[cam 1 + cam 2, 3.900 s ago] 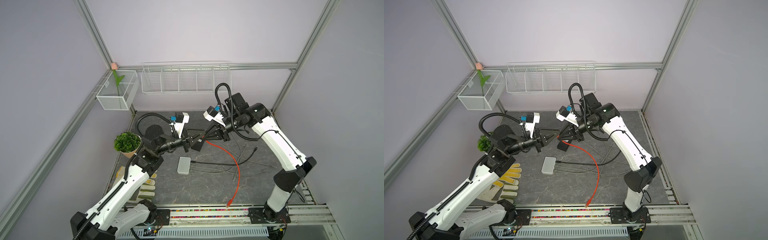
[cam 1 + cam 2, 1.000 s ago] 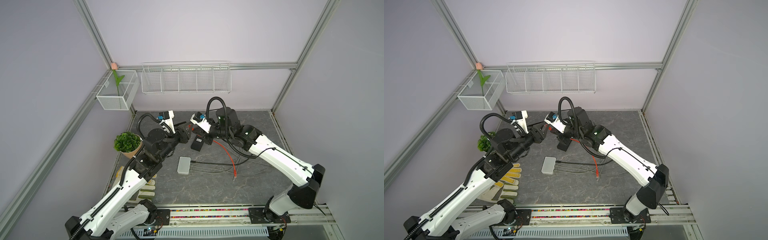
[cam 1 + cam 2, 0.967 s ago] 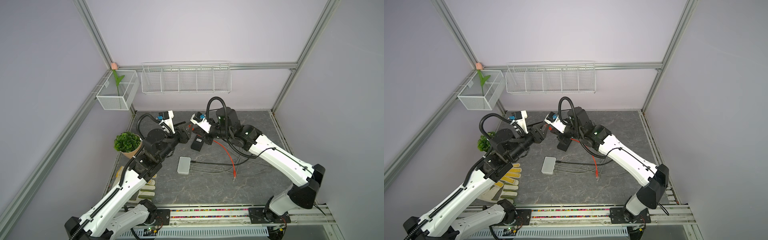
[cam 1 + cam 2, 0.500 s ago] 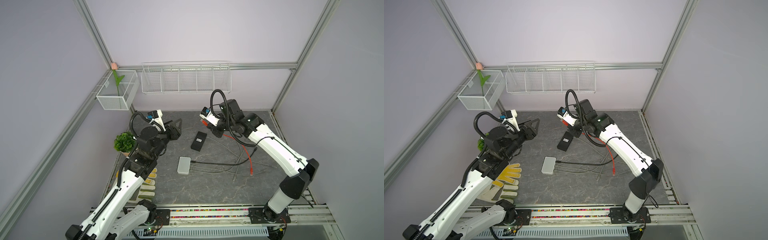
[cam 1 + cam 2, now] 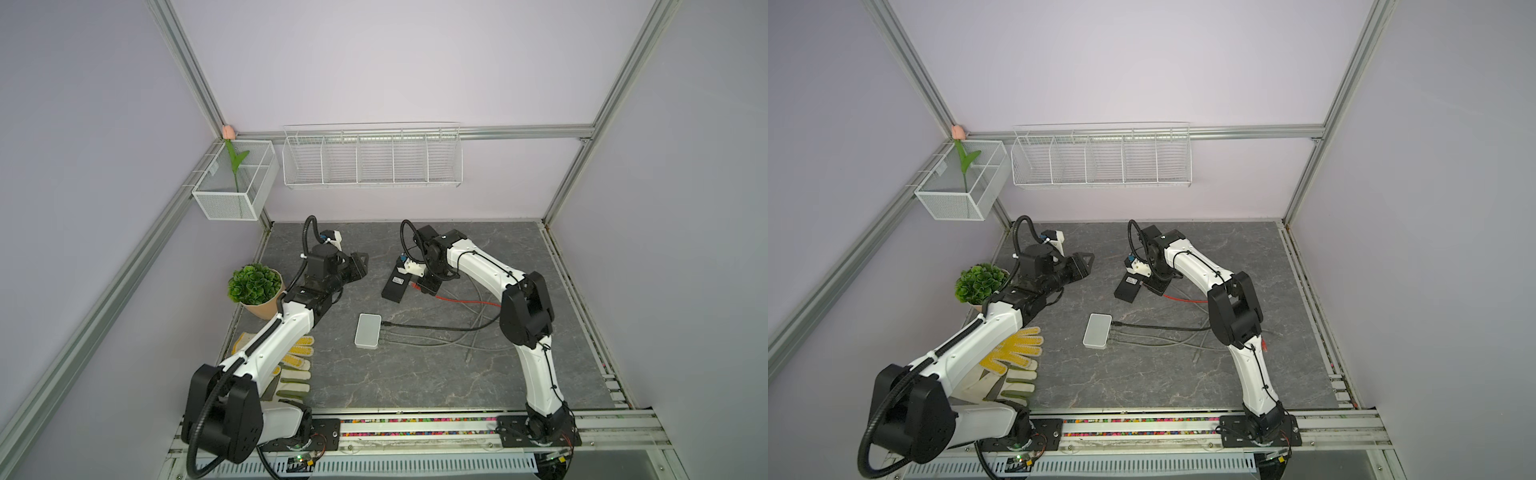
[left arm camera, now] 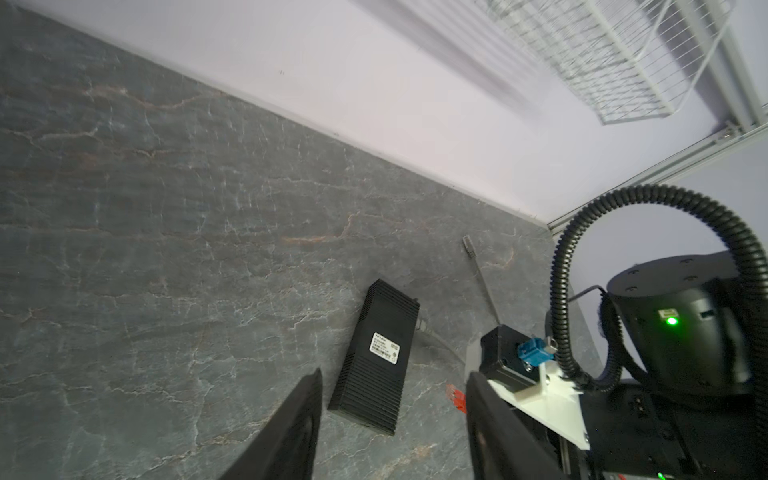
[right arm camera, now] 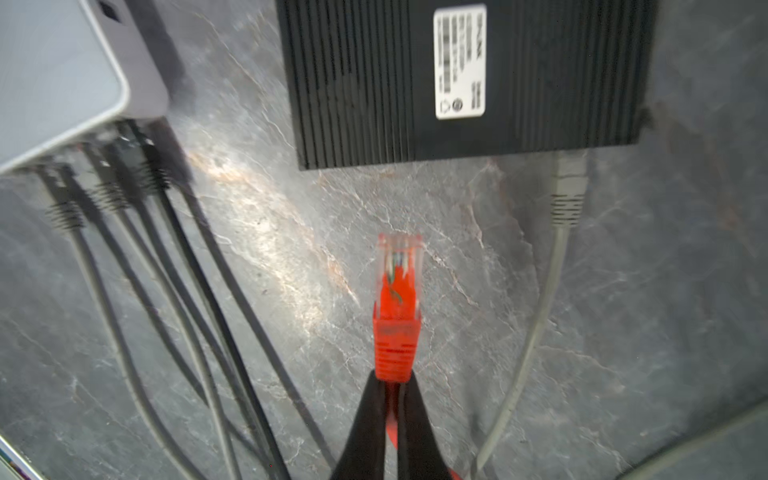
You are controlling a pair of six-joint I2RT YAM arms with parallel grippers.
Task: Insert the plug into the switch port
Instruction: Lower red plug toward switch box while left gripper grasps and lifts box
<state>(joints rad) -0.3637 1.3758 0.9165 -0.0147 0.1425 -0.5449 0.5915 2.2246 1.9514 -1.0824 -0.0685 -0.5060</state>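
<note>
The black ribbed switch (image 5: pixel 397 284) (image 5: pixel 1128 287) lies flat on the grey table, with a grey cable (image 7: pixel 567 187) plugged into its port side. The red plug (image 7: pixel 397 307) points at that side (image 7: pixel 465 79), a short gap away and beside the grey cable. My right gripper (image 7: pixel 392 380) (image 5: pixel 428 286) is shut on the red cable just behind the plug. To the left of the switch, my left gripper (image 5: pixel 361 264) (image 6: pixel 395 376) hangs open and holds nothing; its view shows the switch (image 6: pixel 376 357) and the plug (image 6: pixel 456 399).
A white box (image 5: pixel 368 330) with one black and two grey cables plugged in lies in front of the switch. Loose grey cables (image 5: pixel 478 328) trail to the right. A potted plant (image 5: pixel 254 286) and gloves (image 5: pixel 295 365) sit at the left. Wire baskets (image 5: pixel 372 160) hang on the back wall.
My left gripper has drawn back to the left, away from the switch. My right gripper swung away to the right with the red plug, then came down close to the switch's port side.
</note>
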